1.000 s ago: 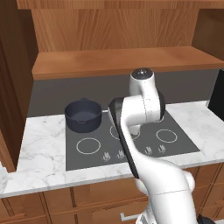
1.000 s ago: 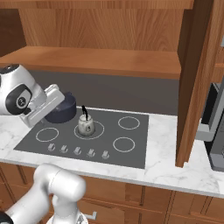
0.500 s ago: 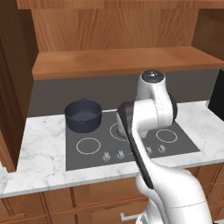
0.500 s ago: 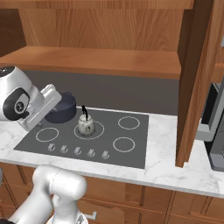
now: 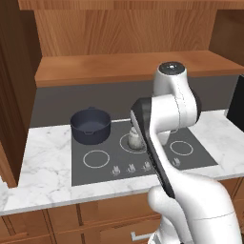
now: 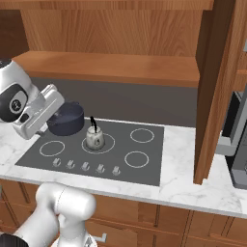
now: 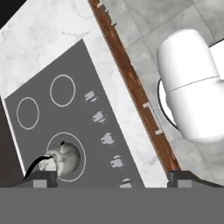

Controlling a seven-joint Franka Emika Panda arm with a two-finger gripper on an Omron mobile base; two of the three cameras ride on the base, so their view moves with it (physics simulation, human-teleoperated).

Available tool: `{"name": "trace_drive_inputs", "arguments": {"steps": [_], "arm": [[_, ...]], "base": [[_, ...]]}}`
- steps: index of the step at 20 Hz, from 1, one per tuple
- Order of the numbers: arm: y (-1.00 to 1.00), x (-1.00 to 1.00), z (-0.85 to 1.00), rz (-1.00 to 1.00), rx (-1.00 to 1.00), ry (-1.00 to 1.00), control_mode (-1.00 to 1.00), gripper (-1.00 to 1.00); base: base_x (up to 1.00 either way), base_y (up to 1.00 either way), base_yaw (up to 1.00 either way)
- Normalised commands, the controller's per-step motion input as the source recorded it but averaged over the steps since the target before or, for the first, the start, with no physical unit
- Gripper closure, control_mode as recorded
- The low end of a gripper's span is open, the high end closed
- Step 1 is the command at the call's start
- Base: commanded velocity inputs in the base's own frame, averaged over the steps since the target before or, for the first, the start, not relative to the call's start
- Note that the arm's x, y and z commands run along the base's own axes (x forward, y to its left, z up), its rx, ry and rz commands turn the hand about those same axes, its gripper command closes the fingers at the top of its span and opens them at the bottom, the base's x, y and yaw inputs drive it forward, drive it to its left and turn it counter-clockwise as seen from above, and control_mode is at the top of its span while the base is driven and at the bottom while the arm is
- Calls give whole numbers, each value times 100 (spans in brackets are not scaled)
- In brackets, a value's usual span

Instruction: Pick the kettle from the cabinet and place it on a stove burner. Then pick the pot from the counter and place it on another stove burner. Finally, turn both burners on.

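The jaws [image 7: 109, 176] stand spread wide and empty above the cooktop [image 7: 52, 113], their two dark tips far apart at the bottom of the hand view, holding nothing. Just beside the left tip, the kettle [image 7: 63, 159] sits upright inside a burner ring, its black loop handle arching up; in the right base view the kettle [image 6: 94, 137] stands on the near middle burner, and in the left base view the kettle [image 5: 136, 138] is partly hidden behind the white arm [image 5: 167, 119]. To its far left, the pot [image 6: 66, 118] rests on the far left burner, the pot [image 5: 91, 126] open-topped and well apart from the jaws. A row of small knobs [image 6: 86, 167] lines the near edge of the cooktop. The white marble surface [image 5: 45, 164] frames the cooktop, and the cabinet [image 5: 128, 66] with its thick wooden shelf hangs above.
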Motion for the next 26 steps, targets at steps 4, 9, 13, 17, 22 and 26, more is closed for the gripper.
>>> {"name": "trace_drive_inputs", "arguments": {"steps": [4,9,13,17,22,26], "arm": [[0,0,28,9,-12,27,-100,-100],[0,9,-4,20,-19,25,-100,-100],[0,6,-13,27,-16,18,-100,-100],[-1,0,-11,30,-4,13,-100,-100],[-10,-2,-2,26,2,8,-100,-100],[-14,-13,-8,16,15,0,-100,-100]], "base": [[0,0,0],[0,0,0],[0,0,0],[0,0,0],[0,0,0],[0,0,0]]}}
